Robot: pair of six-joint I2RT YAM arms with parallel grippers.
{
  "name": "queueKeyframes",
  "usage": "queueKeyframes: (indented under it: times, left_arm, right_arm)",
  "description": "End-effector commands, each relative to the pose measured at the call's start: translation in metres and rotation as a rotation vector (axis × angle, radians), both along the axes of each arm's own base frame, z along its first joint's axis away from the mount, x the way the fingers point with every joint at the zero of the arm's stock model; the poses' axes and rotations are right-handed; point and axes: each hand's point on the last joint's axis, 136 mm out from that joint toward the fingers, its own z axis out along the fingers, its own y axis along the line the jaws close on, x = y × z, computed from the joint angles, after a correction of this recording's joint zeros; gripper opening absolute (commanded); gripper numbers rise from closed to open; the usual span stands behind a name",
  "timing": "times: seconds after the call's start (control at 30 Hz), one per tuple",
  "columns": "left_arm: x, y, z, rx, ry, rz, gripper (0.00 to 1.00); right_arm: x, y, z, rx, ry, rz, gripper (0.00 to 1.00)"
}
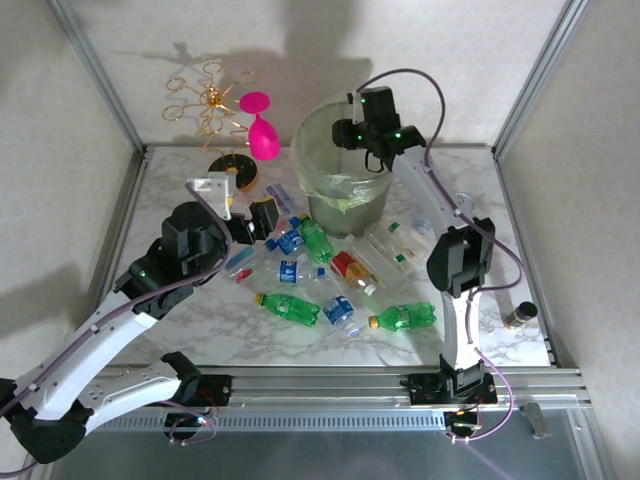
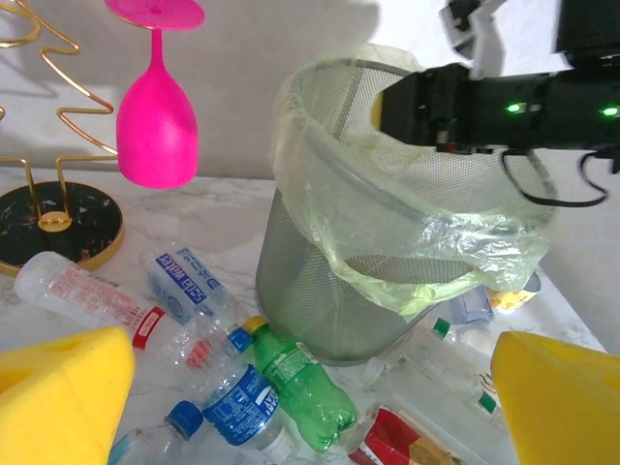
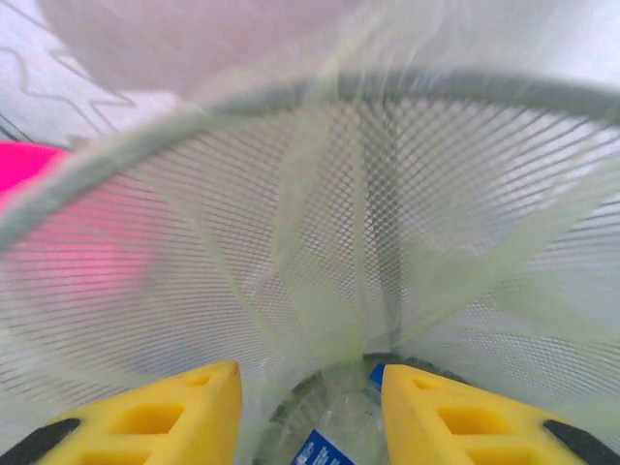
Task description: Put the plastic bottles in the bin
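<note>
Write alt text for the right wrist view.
The right gripper points down into the mesh bin, lined with a pale green bag. A clear, blue-labelled bottle shows between its yellow fingers; whether it is gripped is unclear.

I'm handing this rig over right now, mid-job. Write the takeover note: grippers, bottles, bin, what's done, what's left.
Left gripper: open, empty, hovering over the left side of the bottle pile.
Right gripper: inside the mouth of the large round mesh bin with pale green liner. A clear blue-labelled bottle shows between its fingertips; whether it is gripped or released is unclear.
Bottles: small clear and green plastic bottles lie scattered on the marble table in front of the bin.
Done: one bottle is at the bin.
Left: the whole pile on the table.
</note>
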Motion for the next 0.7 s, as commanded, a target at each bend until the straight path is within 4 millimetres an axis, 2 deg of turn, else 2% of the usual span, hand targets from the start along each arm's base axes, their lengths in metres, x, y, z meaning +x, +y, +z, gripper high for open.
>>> queueKeyframes:
  times: [0.0,0.07,0.17,0.3,0.37,0.5,0.67]
  left_arm:
    - [-0.009,0.013,0.016,-0.059,-0.033,0.026,0.95]
    - [-0.012,0.013,0.015,-0.06,-0.021,0.021,0.95]
    - [-0.013,0.018,0.006,-0.05,0.015,0.045,0.95]
    - [-0.006,0.047,-0.008,-0.06,0.068,0.218,1.0]
    - [-0.003,0.054,-0.017,-0.092,0.115,0.261,1.0]
    - [0.007,0.061,-0.043,-0.112,0.219,0.32,1.0]
    - [0.013,0.072,-0.07,-0.134,0.286,0.352,1.0]
  right_arm:
    - [-0.034,-0.017,0.08,0.077,-0.136,-0.007,0.41]
    - [-0.052,-0.026,0.094,0.102,-0.158,-0.015,0.41]
    - [-0.083,-0.04,0.103,0.139,-0.174,-0.026,0.41]
    - [-0.123,-0.059,0.101,0.172,-0.174,-0.044,0.4]
    - [-0.143,-0.066,0.098,0.188,-0.163,-0.039,0.4]
    - [-0.177,-0.072,0.08,0.206,-0.098,-0.02,0.39]
    - [-0.215,-0.057,0.04,0.114,0.013,0.045,0.39]
